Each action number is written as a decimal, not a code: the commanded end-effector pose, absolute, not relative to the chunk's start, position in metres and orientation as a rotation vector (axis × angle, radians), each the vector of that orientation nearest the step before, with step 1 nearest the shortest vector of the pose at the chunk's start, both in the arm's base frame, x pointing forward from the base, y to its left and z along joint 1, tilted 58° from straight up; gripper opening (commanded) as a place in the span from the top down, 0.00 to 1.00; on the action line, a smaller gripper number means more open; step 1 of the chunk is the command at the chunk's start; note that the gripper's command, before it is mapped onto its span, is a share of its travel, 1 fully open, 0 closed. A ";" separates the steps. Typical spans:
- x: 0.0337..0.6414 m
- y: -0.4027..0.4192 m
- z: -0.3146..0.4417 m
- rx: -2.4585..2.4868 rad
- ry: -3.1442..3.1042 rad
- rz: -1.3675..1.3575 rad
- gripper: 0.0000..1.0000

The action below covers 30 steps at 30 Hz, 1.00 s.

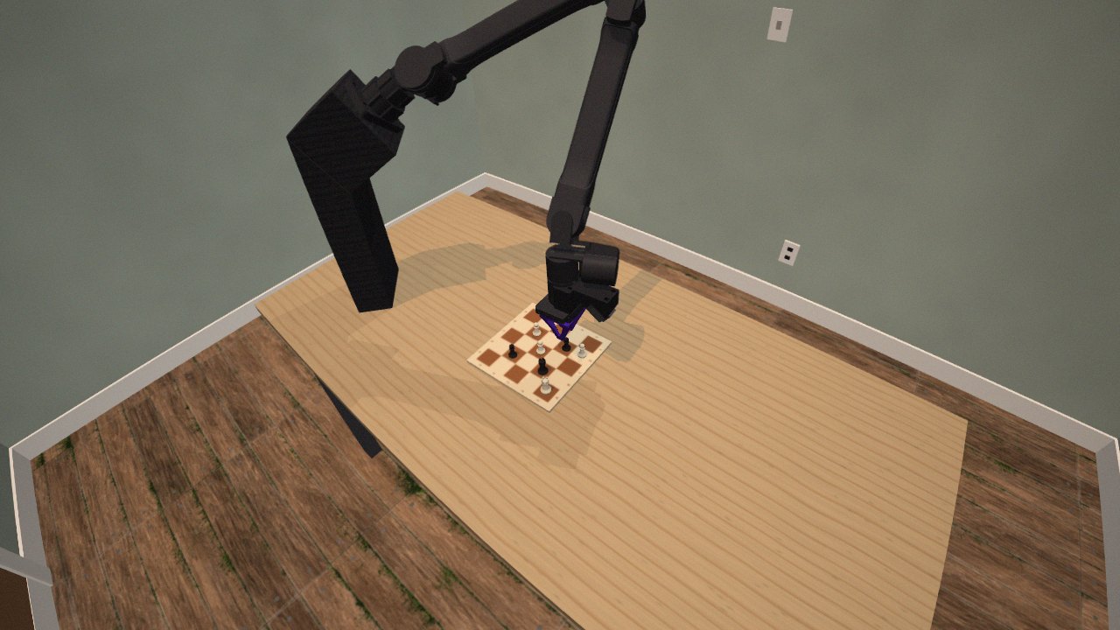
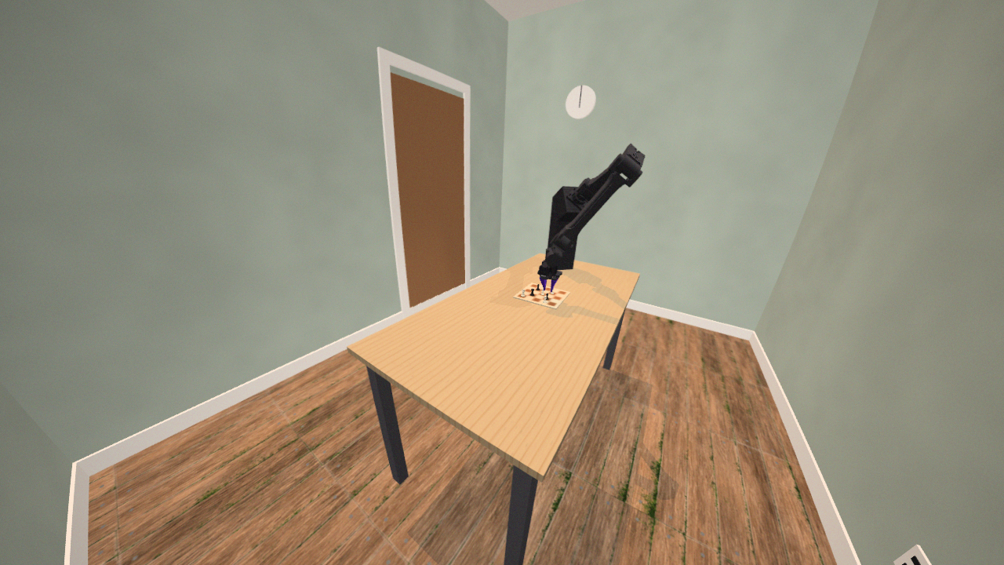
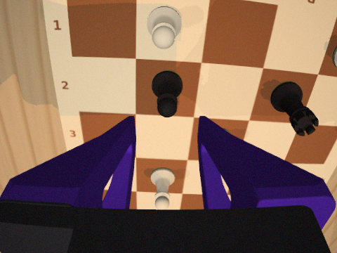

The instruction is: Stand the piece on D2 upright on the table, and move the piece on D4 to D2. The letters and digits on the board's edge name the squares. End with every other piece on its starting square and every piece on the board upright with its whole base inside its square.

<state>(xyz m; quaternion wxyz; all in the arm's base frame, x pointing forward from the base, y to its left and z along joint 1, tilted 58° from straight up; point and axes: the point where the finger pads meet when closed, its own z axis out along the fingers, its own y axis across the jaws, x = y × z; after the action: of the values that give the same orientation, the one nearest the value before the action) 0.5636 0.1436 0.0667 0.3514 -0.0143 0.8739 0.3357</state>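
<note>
Near the far end of the pale wooden table, the small brown-and-cream chessboard carries a black pawn upright on D2. Just above it, the purple-fingered pincer hangs partly open, holding nothing, its fingers astride D3. Between them stands a white pawn on D4.

Board edge markings

The chessboard carries letters E, D, C, B along its far edge (seen upside down) and digits 1, 2, 3 down its side.
</note>
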 end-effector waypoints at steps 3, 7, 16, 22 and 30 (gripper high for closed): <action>0.560 0.146 0.068 -0.035 2.258 0.870 0.67; 0.560 0.146 0.068 -0.035 2.258 0.870 0.67; 0.560 0.146 0.068 -0.037 2.254 0.869 0.67; 0.560 0.146 0.067 -0.036 2.257 0.870 0.67; 0.560 0.146 0.067 -0.036 2.257 0.870 0.67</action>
<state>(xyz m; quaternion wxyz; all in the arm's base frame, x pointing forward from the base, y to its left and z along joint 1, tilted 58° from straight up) 0.5624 0.1437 0.0657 0.3512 -0.0142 0.8740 0.3357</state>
